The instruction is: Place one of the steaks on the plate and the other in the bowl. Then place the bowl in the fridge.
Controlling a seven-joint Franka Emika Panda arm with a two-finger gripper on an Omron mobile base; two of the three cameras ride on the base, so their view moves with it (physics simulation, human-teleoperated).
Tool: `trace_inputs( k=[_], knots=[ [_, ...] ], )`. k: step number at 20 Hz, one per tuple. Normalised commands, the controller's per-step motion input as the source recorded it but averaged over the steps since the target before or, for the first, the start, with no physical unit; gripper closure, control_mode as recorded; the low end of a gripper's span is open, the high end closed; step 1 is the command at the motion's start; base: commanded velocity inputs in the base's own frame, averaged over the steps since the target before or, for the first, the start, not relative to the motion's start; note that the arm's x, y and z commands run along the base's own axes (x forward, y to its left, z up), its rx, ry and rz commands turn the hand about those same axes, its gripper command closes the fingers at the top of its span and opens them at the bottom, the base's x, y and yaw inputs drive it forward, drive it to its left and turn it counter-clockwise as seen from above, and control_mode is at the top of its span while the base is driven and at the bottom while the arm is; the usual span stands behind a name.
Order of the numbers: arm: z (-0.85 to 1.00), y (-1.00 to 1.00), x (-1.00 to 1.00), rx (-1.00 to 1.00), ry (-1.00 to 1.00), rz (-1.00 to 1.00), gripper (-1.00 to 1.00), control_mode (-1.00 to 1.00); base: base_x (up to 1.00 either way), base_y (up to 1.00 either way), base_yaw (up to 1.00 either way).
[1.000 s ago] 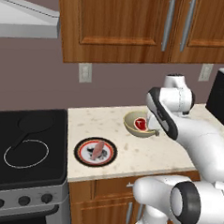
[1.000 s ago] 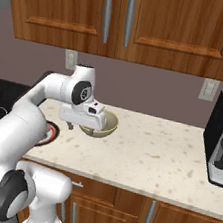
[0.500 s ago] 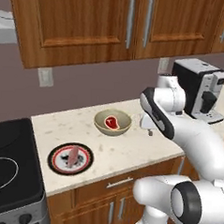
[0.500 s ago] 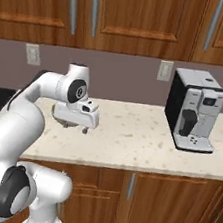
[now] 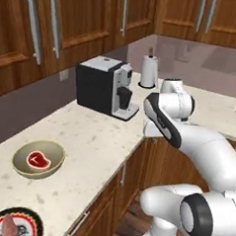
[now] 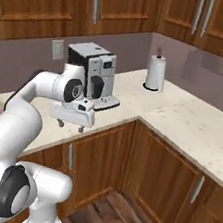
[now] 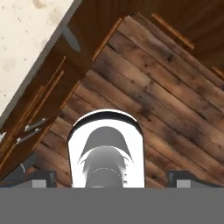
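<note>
I see the bowl (image 5: 38, 158) sitting upright on the counter (image 5: 99, 138), one steak (image 5: 37, 160) lying flat inside it, well apart from my jaws (image 6: 71, 124). The jaws stand released and hold nothing, past the counter's front edge. The plate (image 5: 14, 225) beside the bowl carries a long pink piece of food (image 5: 9, 227). A coffee machine (image 5: 104, 85) stands farther along.

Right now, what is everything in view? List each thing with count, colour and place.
bowl: one, tan, on the counter, left
steak in the bowl: one, red
plate: one, black rim with red ring, counter's near left corner
long piece of food on the plate: one, pink
coffee machine: one, black and silver, counter by the wall
paper towel roll: one, white, counter corner
counter: pale speckled, L-shaped
cabinets: brown wood, above and below
gripper: open, empty, past the counter edge
</note>
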Motion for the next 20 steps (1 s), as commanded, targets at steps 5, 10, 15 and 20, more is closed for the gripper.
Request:
trace_inputs(
  k=[5,10,15,20],
  knots=[
    [0.0,0.0,0.0,0.0,0.0,0.0,-1.0,1.0,0.0,0.0,-1.0],
    [0.0,0.0,0.0,0.0,0.0,0.0,-1.0,1.0,0.0,-0.01,-1.0],
    [0.0,0.0,0.0,0.0,0.0,0.0,-1.0,1.0,0.0,-0.23,-0.94],
    [0.0,0.0,0.0,0.0,0.0,0.0,-1.0,1.0,0.0,-0.21,-0.95]
  ],
)
